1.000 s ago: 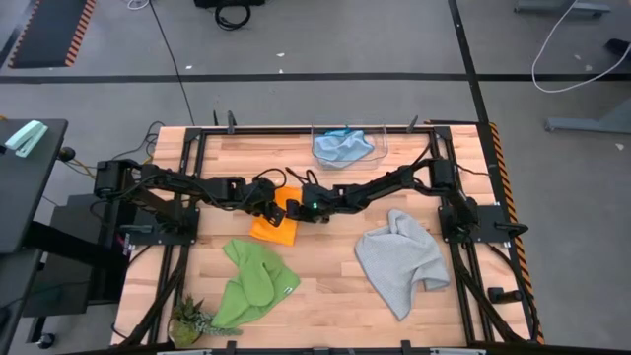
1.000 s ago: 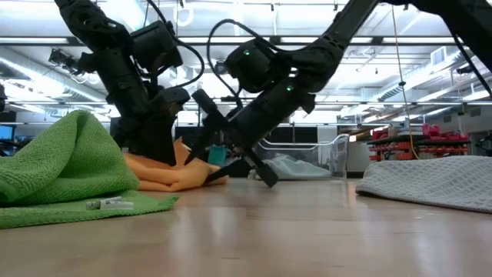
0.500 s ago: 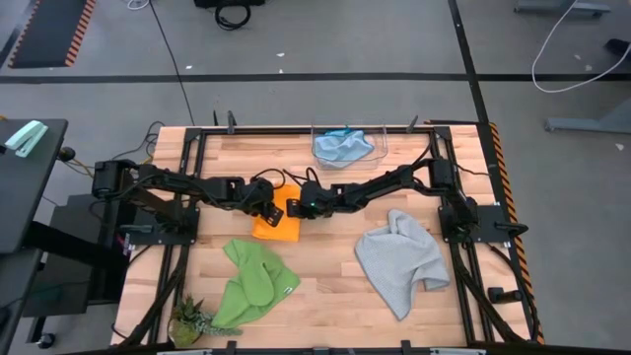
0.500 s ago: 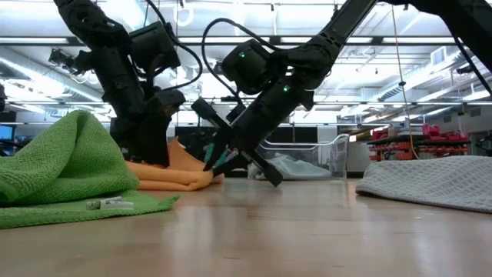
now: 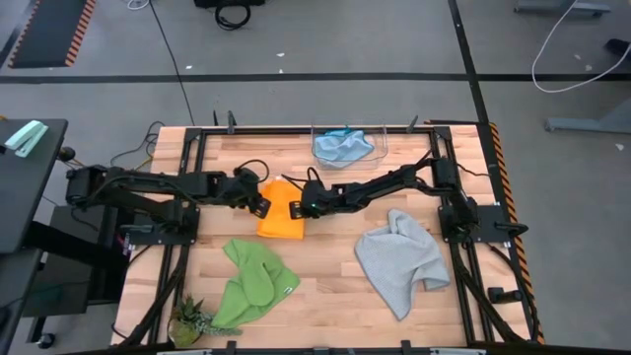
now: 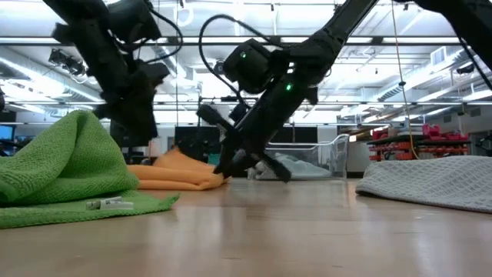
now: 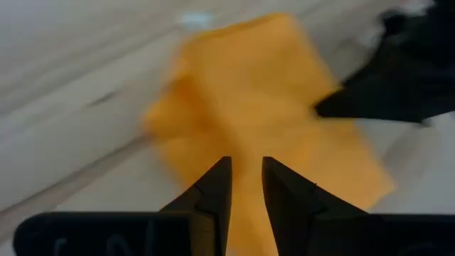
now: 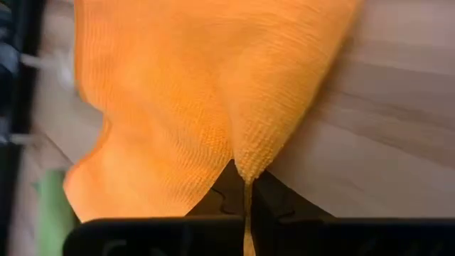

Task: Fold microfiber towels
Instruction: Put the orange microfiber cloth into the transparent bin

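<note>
The yellow-orange towel (image 5: 279, 217) lies folded on the table's middle, mostly flat. My right gripper (image 5: 299, 207) is shut on its right edge. My left gripper (image 5: 262, 201) hovers just left of the towel and above it. In its wrist view its fingers (image 7: 246, 174) stand a little apart with nothing between them. The green towel (image 5: 252, 284) lies crumpled near the front left, and the grey towel (image 5: 399, 260) lies at the front right. The light blue towel (image 5: 343, 147) sits in a clear bin at the far edge. My right gripper pinches a small fold of the orange towel's right edge (image 8: 245, 167) between its two fingers. The fingers come slanting down from the table's right. The pinched bit is bunched into a ridge, while the remainder of the towel (image 6: 178, 175) lies on the table.
The clear bin (image 5: 367, 138) stands at the far middle. A small pineapple-like toy (image 5: 187, 320) lies at the front left corner. Bare wood lies open between the green and grey towels (image 5: 325, 281). Black frame rails (image 5: 187, 227) run along both sides.
My right gripper has shut on the orange towel's right edge, turning a little as it did. My left gripper has risen off the towel and drawn back toward the table's left edge. The towel has stayed where it was and now shows more of its top.
</note>
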Robot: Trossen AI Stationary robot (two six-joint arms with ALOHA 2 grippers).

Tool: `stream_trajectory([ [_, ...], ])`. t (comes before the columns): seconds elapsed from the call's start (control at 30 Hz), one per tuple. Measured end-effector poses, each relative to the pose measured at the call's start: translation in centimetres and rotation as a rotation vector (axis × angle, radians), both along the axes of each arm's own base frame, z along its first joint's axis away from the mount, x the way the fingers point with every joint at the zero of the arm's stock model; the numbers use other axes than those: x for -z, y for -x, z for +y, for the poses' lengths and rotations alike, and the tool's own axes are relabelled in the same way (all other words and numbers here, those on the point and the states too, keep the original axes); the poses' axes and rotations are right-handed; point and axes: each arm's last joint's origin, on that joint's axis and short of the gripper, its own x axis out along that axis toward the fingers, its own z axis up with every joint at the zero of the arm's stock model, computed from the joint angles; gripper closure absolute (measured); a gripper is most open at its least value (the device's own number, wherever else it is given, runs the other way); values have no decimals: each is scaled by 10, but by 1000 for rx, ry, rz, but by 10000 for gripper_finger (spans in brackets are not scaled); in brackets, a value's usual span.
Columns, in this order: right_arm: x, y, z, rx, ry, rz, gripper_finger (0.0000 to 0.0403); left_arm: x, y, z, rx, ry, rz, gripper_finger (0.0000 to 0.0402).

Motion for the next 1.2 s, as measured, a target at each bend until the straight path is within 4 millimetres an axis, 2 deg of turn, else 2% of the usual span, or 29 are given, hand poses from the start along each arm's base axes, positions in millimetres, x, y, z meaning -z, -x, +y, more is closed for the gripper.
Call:
stream_trajectory([
  [0.23, -31, 10, -1, -48, 96, 28, 400, -7, 16, 1, -42, -33, 48, 310],
  [0.53, -73, 31, -10, -62, 177, 84, 402, -6, 14, 3, -46, -39, 41, 320],
  [0.83, -114, 52, -37, -32, 225, 48, 402, -7, 13, 5, -58, -66, 30, 316],
  [1.2, -168, 90, -76, 54, 299, -23, 403, -9, 11, 7, -69, -101, 13, 319],
])
